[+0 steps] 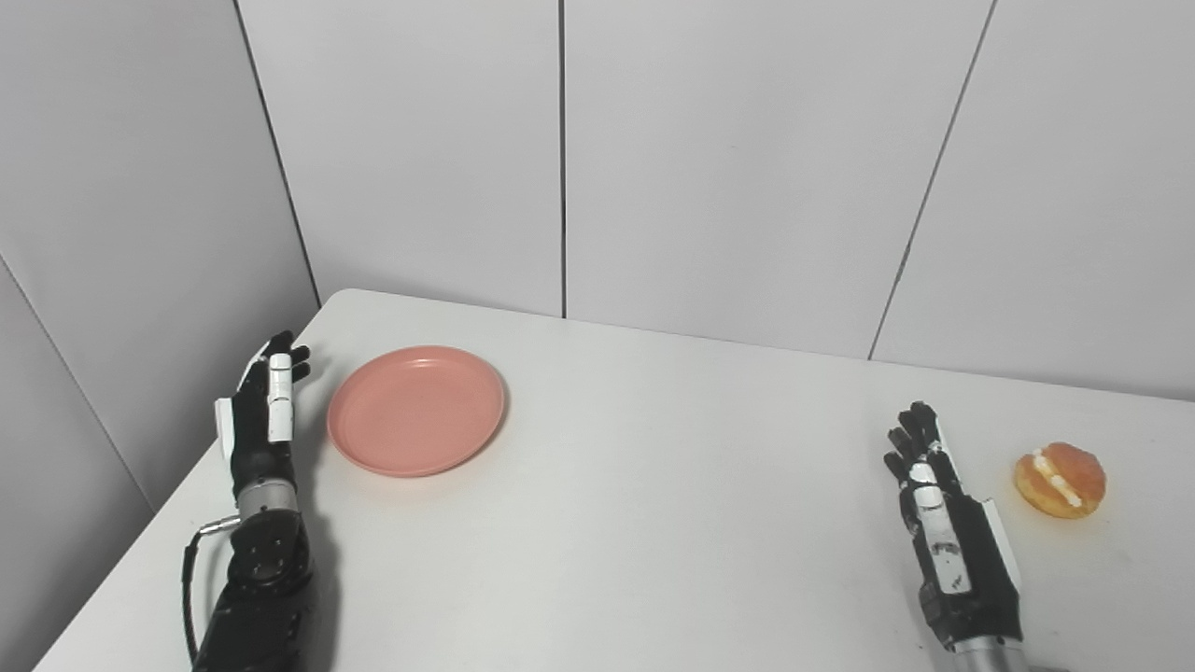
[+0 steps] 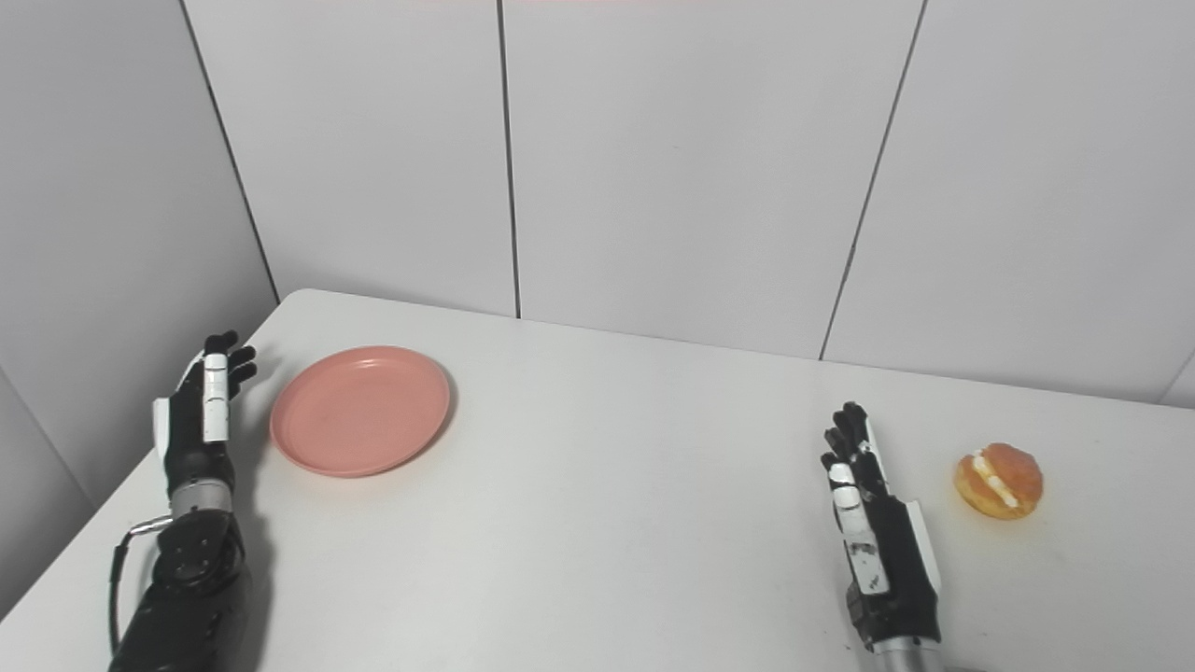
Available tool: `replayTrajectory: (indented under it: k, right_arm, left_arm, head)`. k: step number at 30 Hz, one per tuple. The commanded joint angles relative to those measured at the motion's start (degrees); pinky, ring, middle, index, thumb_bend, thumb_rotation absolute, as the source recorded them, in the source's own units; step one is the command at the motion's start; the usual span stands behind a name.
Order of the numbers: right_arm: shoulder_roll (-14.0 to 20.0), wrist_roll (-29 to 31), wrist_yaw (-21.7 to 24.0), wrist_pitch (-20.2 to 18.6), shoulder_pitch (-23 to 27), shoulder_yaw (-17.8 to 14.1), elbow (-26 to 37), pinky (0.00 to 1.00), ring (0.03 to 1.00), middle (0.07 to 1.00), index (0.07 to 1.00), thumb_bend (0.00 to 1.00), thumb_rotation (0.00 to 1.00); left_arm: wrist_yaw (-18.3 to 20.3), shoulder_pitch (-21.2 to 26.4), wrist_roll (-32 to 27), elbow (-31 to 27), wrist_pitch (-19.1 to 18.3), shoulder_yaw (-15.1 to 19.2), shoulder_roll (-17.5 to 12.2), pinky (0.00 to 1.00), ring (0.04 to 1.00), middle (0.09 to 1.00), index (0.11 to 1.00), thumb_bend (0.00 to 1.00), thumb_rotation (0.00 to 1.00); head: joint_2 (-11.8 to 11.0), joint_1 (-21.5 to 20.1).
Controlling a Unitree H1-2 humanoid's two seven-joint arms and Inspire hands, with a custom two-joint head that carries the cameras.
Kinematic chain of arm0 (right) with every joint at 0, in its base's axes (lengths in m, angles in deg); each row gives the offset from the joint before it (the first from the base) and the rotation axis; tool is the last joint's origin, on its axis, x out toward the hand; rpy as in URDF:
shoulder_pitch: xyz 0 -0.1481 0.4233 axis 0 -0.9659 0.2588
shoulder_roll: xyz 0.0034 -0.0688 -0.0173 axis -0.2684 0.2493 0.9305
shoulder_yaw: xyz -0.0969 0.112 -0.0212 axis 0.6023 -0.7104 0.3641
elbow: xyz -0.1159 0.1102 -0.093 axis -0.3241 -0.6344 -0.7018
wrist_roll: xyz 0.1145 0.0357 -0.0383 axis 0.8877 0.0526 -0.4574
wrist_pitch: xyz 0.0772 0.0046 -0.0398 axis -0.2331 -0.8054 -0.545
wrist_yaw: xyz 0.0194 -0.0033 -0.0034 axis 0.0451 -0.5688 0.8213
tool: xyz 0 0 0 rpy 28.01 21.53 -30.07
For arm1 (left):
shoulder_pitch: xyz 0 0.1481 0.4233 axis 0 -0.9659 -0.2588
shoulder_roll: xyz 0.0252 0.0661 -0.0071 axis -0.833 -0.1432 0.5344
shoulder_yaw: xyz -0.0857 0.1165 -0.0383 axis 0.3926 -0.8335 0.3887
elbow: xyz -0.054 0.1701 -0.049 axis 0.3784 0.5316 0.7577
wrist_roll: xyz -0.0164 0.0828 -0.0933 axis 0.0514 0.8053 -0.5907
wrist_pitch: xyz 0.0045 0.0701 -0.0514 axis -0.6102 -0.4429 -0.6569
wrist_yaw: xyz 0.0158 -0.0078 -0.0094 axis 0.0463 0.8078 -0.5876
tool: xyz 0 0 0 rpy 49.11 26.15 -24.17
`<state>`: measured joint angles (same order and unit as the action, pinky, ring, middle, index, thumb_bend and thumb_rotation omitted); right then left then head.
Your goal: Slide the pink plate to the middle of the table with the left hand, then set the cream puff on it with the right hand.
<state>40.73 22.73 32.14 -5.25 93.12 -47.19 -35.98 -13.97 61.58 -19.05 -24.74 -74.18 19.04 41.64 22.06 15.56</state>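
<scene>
While my left hand [image 1: 266,411] is standing edge-up just beside the plate [image 1: 416,410], I am judging that the first step, the slide, is not yet begun. The plate is lying flat near the table's [image 1: 635,523] far left corner, well apart from the middle. My left fingers are stretched out and apart, holding nothing, and I am seeing a thin strip of bare table between them and the plate's left rim, so I am not touching it.

My right hand [image 2: 873,532] is waiting near the right side of the table, fingers straight and loosely spread, empty too. The puff [image 2: 999,480] is sitting on the table just beside it, toward the right edge, not touched, its cream seam facing up and toward me.

The plate is holding nothing; its pink inside is showing bare all the way round.

For the next move, I am thinking I need to bring the left palm against the plate's left rim and push it rightward and a little toward the near edge, keeping the push low so the rim is not tipping up. The puff, I am guessing, is soft, so the right hand is wanting a light grasp later.
</scene>
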Motion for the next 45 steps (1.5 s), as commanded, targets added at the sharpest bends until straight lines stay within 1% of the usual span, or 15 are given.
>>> replayTrajectory:
  k: [1, 2, 3, 5, 7, 11, 16, 19, 24, 26, 29, 31, 34, 41, 45]
  right_arm:
    - [0.5, 0.6, 0.7, 0.3, -4.1, -0.4, -2.4, 1.0, 1.0, 1.0, 1.0, 0.59, 0.86]
    - [0.5, 0.9, 0.9, 0.1, -4.1, -0.4, -2.4, 1.0, 1.0, 1.0, 1.0, 0.59, 0.85]
    - [0.6, 1.0, 1.0, 0.0, -4.1, -0.4, -2.4, 1.0, 1.0, 1.0, 1.0, 0.59, 0.85]
    - [0.6, 0.9, 0.8, 0.0, -4.2, -0.5, -2.2, 1.0, 1.0, 1.0, 1.0, 0.59, 0.85]
    - [0.7, 1.1, 1.0, -0.2, -4.1, -0.4, -2.1, 1.0, 1.0, 1.0, 1.0, 0.59, 0.85]
    - [0.6, 1.3, 0.9, -0.2, -4.1, -0.3, -2.0, 1.0, 1.0, 1.0, 1.0, 0.59, 0.85]
    - [0.4, 0.6, 0.2, 0.4, -4.0, -0.2, -2.3, 1.0, 1.0, 1.0, 1.0, 0.58, 0.86]
    - [-0.1, 1.1, 0.0, 0.2, -3.8, -0.4, -2.4, 1.0, 1.0, 1.0, 1.0, 0.58, 0.84]
    - [-0.3, 1.1, -0.1, -0.9, -3.8, -0.2, -1.6, 1.0, 1.0, 1.0, 1.0, 0.59, 0.84]
    - [-0.3, 1.3, 0.1, -0.7, -3.7, -0.2, -2.0, 1.0, 1.0, 1.0, 1.0, 0.58, 0.84]
    - [-0.5, 1.5, -0.1, -1.2, -3.3, -0.4, -2.7, 1.0, 1.0, 1.0, 1.0, 0.61, 0.82]
    - [-0.5, 1.1, -0.3, -0.5, -3.2, -0.5, -3.0, 1.0, 1.0, 1.0, 1.0, 0.61, 0.82]
    - [-0.4, -0.4, -0.9, 0.8, -3.4, -0.3, -2.7, 1.0, 1.0, 1.0, 1.0, 0.55, 0.84]
    - [-0.5, -2.1, -1.8, -0.2, -4.6, -0.2, -0.3, 1.0, 0.994, 1.0, 1.0, 0.56, 0.85]
    - [-0.5, -2.3, -1.7, -0.5, -4.8, -0.2, 0.3, 1.0, 0.999, 1.0, 1.0, 0.55, 0.86]
  left_arm:
    - [1.4, 2.0, -0.8, -0.4, 1.5, -0.3, -1.6, 0.9, 0.812, 0.789, 0.789, 0.73, 1.0]
    - [2.2, 2.1, -1.2, 0.2, 1.0, -0.5, -1.7, 0.91, 0.82, 0.794, 0.794, 0.74, 1.0]
    - [2.8, 2.2, -1.6, 0.6, 0.7, -0.6, -1.8, 0.96, 0.846, 0.806, 0.806, 0.74, 1.0]
    - [4.5, 2.2, -2.4, 1.3, 1.4, -0.9, -1.7, 0.98, 0.858, 0.823, 0.823, 0.73, 1.0]
    - [5.7, 1.9, -3.3, 0.4, 0.0, -1.3, -1.3, 0.98, 0.868, 0.835, 0.835, 0.74, 1.0]
    - [7.0, 1.6, -4.2, -0.2, -1.5, -1.7, -0.5, 0.95, 0.878, 0.862, 0.862, 0.76, 1.0]
    - [7.7, 1.6, -6.3, -1.2, -2.2, -1.6, 0.7, 0.89, 0.843, 0.839, 0.836, 0.73, 1.0]
    - [8.3, 1.7, -6.3, -1.2, -3.0, -2.3, 0.7, 0.88, 0.84, 0.831, 0.831, 0.74, 1.0]
    - [9.0, 1.0, -6.1, -3.4, -5.2, -3.7, 1.0, 0.87, 0.846, 0.835, 0.838, 0.8, 1.0]
    - [9.5, 0.9, -6.3, -3.8, -5.5, -4.2, 1.1, 0.87, 0.85, 0.839, 0.839, 0.8, 1.0]
    - [10.4, 1.2, -6.6, -3.0, -4.8, -4.6, 1.2, 0.87, 0.854, 0.845, 0.844, 0.78, 1.0]
    - [10.8, 1.4, -6.7, -2.6, -4.8, -4.9, 1.3, 0.87, 0.854, 0.843, 0.843, 0.78, 1.0]
    - [11.4, 1.0, -7.1, -4.6, -6.2, -5.3, 2.3, 0.88, 0.862, 0.848, 0.846, 0.77, 1.0]
    - [11.8, -0.6, -5.7, -8.9, -8.1, -7.7, 4.1, 0.9, 0.869, 0.847, 0.851, 0.76, 1.0]
    - [11.9, -1.2, -5.8, -11.2, -9.8, -8.5, 4.8, 0.89, 0.855, 0.834, 0.84, 0.8, 1.0]
  head:
    - [0.1, 0.0]
    - [0.1, 0.0]
    - [0.1, 0.0]
    - [0.3, 0.1]
    - [0.3, 0.0]
    - [0.4, -0.4]
    - [0.6, -0.8]
    - [0.9, -1.0]
    - [1.0, -1.5]
    - [1.0, -1.8]
    - [0.9, -2.5]
    - [1.0, -2.9]
    - [0.7, -3.4]
    - [1.2, -4.0]
    - [1.5, -4.5]
